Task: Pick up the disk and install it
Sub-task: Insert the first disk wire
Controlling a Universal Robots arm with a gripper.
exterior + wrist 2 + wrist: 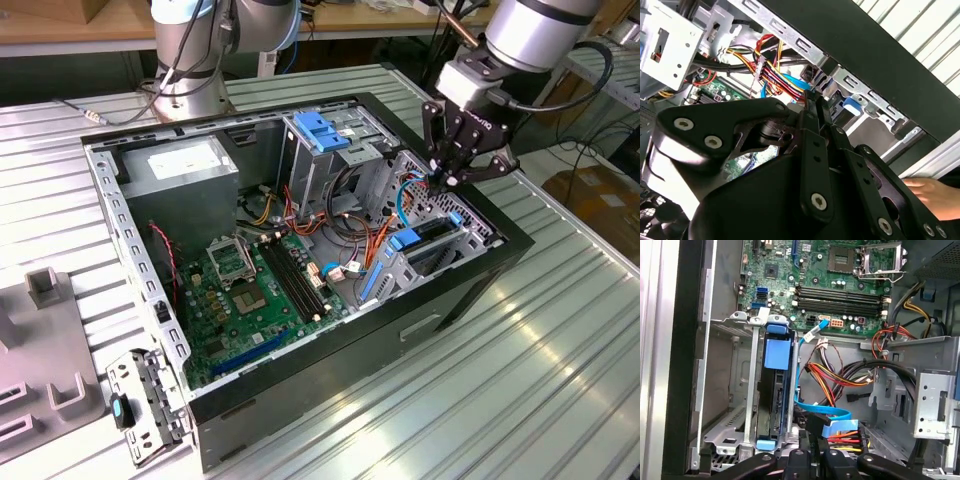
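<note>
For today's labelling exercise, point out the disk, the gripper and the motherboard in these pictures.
disk (776, 405): first wrist view, on its dark edge between the blue rails.
gripper (447, 178): exterior view, midway between its fingertips.
motherboard (245, 300): exterior view, on the green board.

Just below the black end effector (453, 172), bright blue rails are seen framing the dark disk (773, 397), a green motherboard (250, 295) lies farther off inside the grey case (110, 200), and the ribbed counter (560, 360) is silvery.
</note>
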